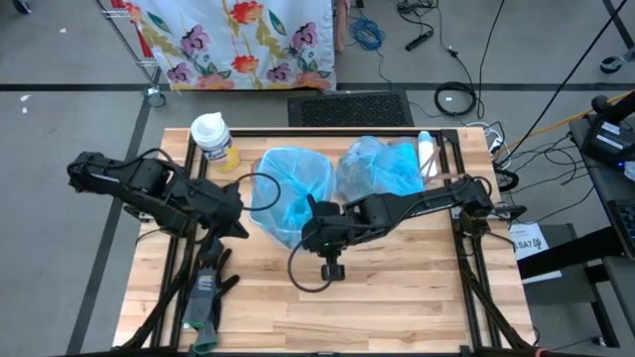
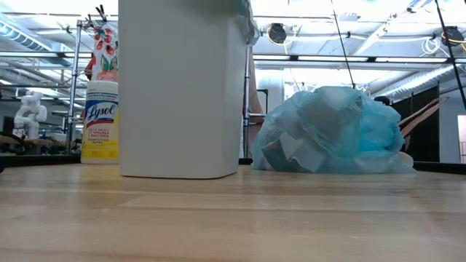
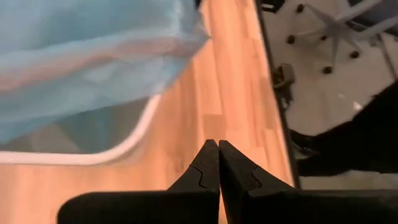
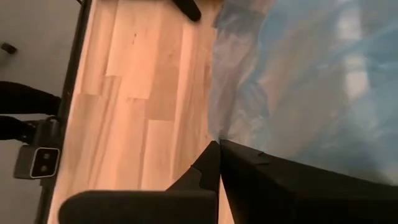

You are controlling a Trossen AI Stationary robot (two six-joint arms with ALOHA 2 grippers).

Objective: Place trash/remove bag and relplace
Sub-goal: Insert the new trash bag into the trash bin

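Two matte black jointed arms trail looping black cables.

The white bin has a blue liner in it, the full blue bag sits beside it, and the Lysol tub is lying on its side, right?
Not quite. The Lysol tub stands upright, as the low view shows. The white bin does have a blue liner, with the full blue bag beside it.

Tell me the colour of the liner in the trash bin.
Translucent light blue. The liner shows best in the high view, draped over the white bin.
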